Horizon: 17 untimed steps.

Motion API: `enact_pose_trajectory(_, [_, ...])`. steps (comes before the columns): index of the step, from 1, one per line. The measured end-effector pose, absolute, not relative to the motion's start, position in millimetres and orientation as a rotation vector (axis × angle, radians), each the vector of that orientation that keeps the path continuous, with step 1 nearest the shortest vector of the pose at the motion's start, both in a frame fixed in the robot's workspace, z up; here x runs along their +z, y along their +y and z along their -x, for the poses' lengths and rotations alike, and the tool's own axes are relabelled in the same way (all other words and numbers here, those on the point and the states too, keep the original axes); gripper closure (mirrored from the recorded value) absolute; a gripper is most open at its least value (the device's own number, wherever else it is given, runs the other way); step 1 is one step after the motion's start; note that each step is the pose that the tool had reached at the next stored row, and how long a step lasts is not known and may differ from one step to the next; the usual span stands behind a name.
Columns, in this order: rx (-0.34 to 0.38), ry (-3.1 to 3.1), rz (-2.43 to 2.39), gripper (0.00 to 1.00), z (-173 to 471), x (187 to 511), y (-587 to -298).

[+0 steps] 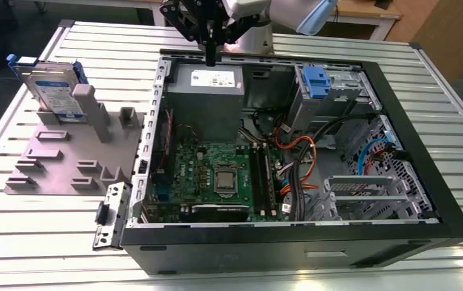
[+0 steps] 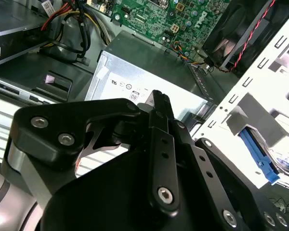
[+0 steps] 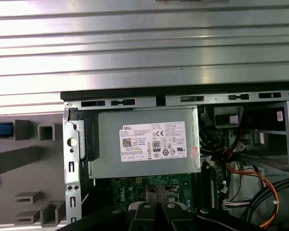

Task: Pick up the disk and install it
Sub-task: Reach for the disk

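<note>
The ribbed aluminium surface [image 1: 37, 230] carries an open black steel computer case [image 1: 296, 233]. On the exterior view's left, a matt grey slotted holder [image 1: 54, 163] holds the disk [image 1: 54, 88] upright, silver with blue plastic edging: not yet picked up, so all the work remains. The black pincer [image 1: 210, 59], closed and empty, hangs above the case's grey metal box [image 1: 207, 100], well apart from the disk.

the arm [image 1: 256, 12] hangs in at the top edge of the exterior view, its pale wrist tilted over the black gripper [image 1: 211, 59], which points straight down. in the second wrist view its fingers [image 2: 160, 120] lie pressed together, holding nothing.
</note>
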<state>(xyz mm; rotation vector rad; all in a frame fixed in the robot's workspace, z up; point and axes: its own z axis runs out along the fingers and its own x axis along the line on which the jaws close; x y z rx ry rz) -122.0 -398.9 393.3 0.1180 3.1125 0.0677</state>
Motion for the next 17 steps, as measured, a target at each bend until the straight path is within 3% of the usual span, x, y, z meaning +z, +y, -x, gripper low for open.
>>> enact_pose_trajectory(17, [0.068,3.113,-0.118,0.89,124.4,393.3,-398.9])
